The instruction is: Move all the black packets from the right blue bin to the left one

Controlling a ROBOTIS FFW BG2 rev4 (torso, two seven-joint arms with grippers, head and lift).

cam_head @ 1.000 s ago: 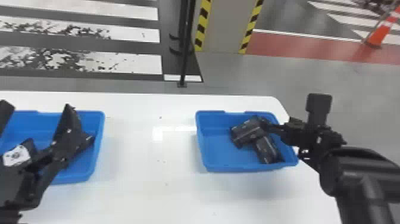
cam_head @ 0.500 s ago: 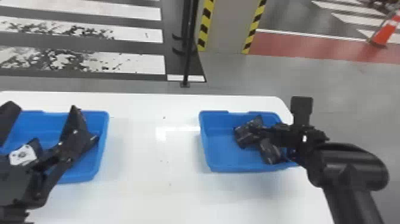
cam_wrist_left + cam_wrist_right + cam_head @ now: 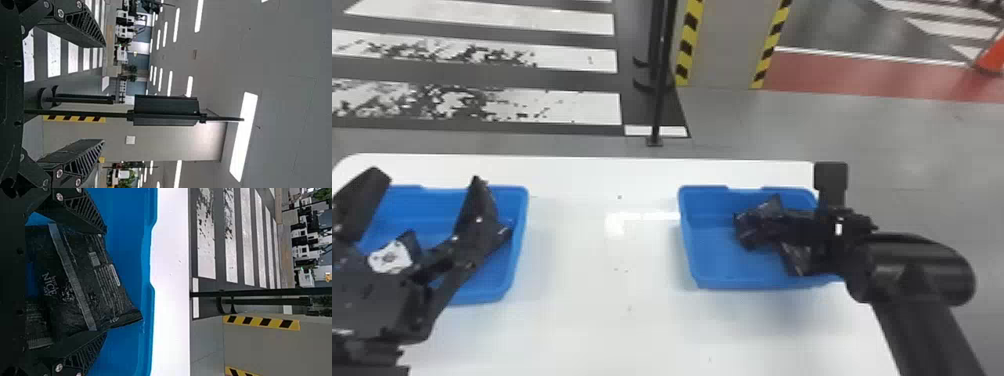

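Black packet (image 3: 84, 282), one: in the right blue bin (image 3: 722, 260), lying between the fingers of the right gripper, printed face and pale band showing in the right wrist view. Second black packet (image 3: 798, 257): same bin, near the first, partly hidden by the right arm.

Right gripper (image 3: 772, 227): low in the right blue bin; fingers spread, one toward either edge of the first packet, not closed together.

Left blue bin (image 3: 517, 255): on the robot's left, well apart from the right one. Contents: none visible.

Left gripper (image 3: 427, 192): in front of the left blue bin as the head view sees it; fingers wide apart, nothing between them.

Table (image 3: 612, 320): white, rounded corners, bearing both bins.

Beyond the table: black pole (image 3: 659, 90), upright on a small base; grey pillar (image 3: 724, 45), edged in yellow-and-black stripes; white crosswalk bars (image 3: 572, 107); orange cone (image 3: 992, 57), far right.
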